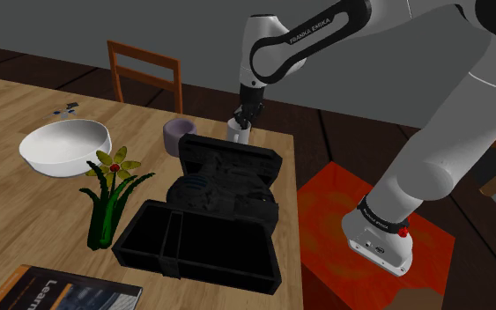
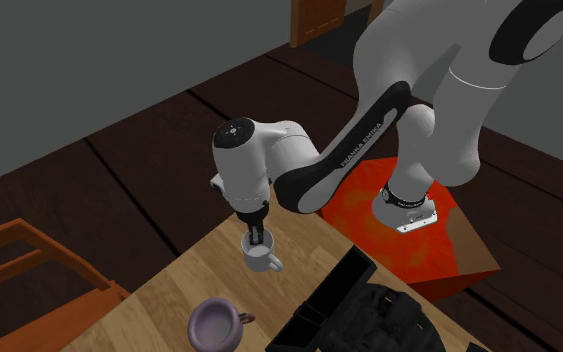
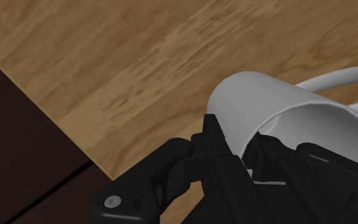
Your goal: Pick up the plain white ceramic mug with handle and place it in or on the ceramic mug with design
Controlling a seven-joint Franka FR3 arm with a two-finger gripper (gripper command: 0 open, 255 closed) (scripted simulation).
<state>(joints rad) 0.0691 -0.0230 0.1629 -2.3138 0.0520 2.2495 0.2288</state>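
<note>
The white mug [image 1: 240, 132] [image 2: 260, 260] [image 3: 279, 108] with a handle stands at the far edge of the wooden table [image 1: 25, 202]. My black gripper [image 1: 244, 117] [image 2: 258, 240] [image 3: 244, 149] comes down on it from above and is shut on its rim, one finger outside the wall and one inside. A lilac mug [image 1: 181, 134] [image 2: 216, 322] with a dark handle stands a short way off, toward the shoulder view's left of the white mug.
An open black case [image 1: 210, 211] [image 2: 369, 310] lies just in front of both mugs. A white bowl [image 1: 65, 145], a green plant with a yellow flower [image 1: 109, 194] and a book [image 1: 61, 291] lie further left. A wooden chair [image 1: 144, 75] stands behind the table.
</note>
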